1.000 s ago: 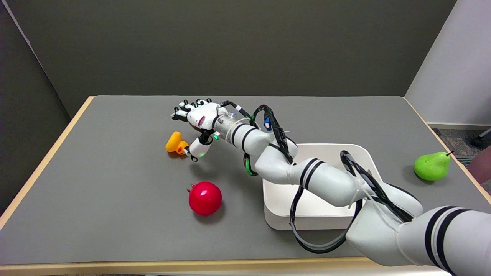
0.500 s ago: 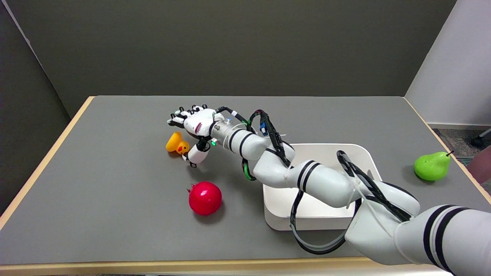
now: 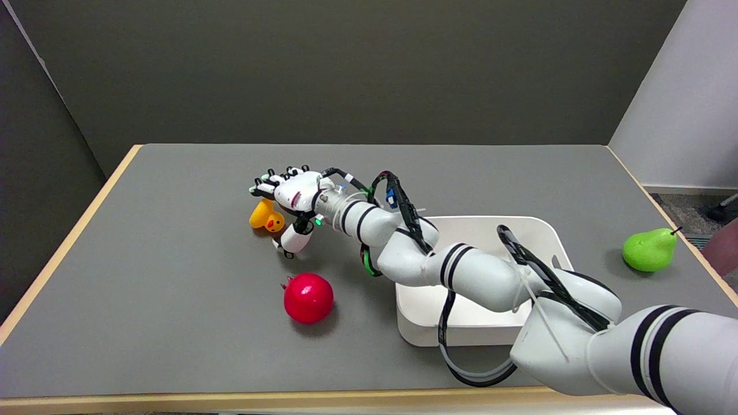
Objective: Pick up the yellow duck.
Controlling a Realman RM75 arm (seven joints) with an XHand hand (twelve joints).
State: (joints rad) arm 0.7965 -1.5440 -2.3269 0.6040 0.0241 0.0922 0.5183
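Note:
The yellow duck (image 3: 266, 215) lies on the grey table (image 3: 173, 259), left of centre, its orange beak toward the near side. My right hand (image 3: 288, 199) hangs low right beside and partly over the duck. Its fingers (image 3: 263, 183) are spread above the duck's far side, and the thumb (image 3: 295, 241) points down on the duck's near right. The hand holds nothing. Whether any finger touches the duck I cannot tell.
A red pomegranate (image 3: 308, 297) lies on the near side of the hand. A white tray (image 3: 481, 276) sits right of centre under my forearm. A green pear (image 3: 649, 249) rests by the table's right edge.
My right hand has moved left and down, from up and right of the duck to close over it. The duck has not moved.

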